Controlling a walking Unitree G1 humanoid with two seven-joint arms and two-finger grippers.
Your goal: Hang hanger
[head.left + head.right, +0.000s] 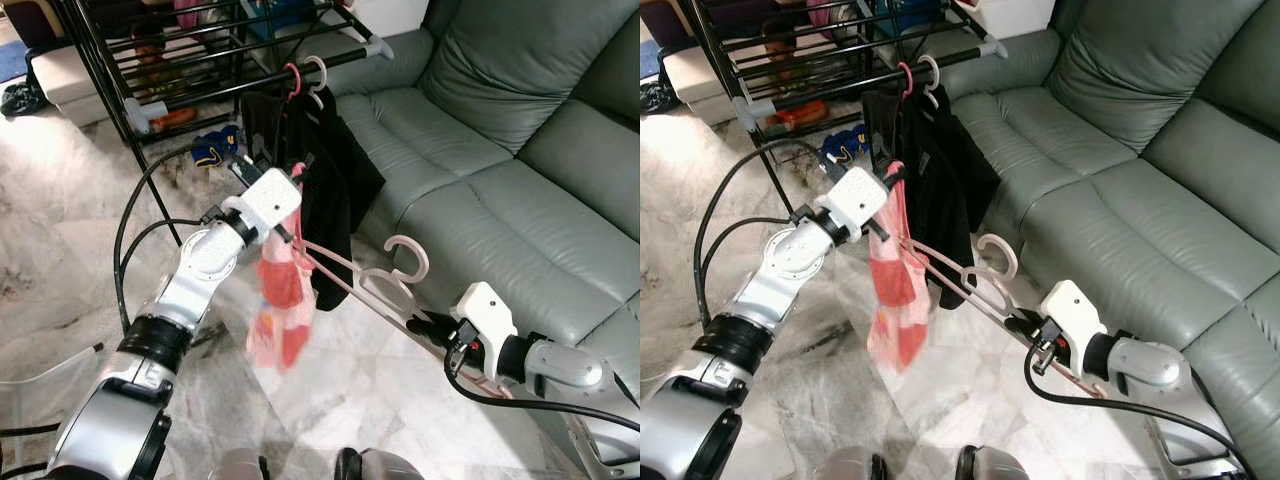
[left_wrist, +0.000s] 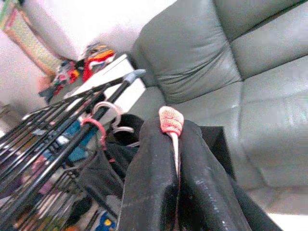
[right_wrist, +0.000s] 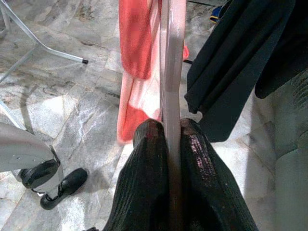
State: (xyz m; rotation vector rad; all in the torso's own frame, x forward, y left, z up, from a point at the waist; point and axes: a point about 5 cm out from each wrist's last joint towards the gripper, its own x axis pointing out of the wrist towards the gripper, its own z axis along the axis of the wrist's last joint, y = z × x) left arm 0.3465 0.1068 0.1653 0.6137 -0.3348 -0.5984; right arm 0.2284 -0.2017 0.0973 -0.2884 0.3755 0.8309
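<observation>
far left there's a black drying rack (image 1: 180,60) standing on the marble floor (image 1: 60,250), with coloured clothes on its lower bars, too blurry to make out. the left gripper (image 1: 293,180) is raised just below the rack's front rail (image 1: 330,58), pinched tight above one end of a pale pink hanger (image 1: 970,285), only on the top edge of the red and pink garment (image 1: 280,300) draped on it; in the left wrist view the cloth pokes out between the two black fingers (image 2: 149,183). right behind that gripper a black garment (image 1: 335,190) hangs from the rail on a red hook (image 1: 292,78) and a white hook (image 1: 316,72) side by side. from below the left gripper the pink hanger slants down and across to the right gripper (image 1: 425,325), with its own hook (image 1: 405,255) sticking up free about midway between the two, not on the rail. the right gripper is closed on the hanger's other end, and the right wrist view shows the pink bar squeezed between its fingers (image 3: 144,183) with the red cloth hanging beyond them. just past the right gripper is the grey-green leather sofa (image 1: 500,150), close to the arm.
</observation>
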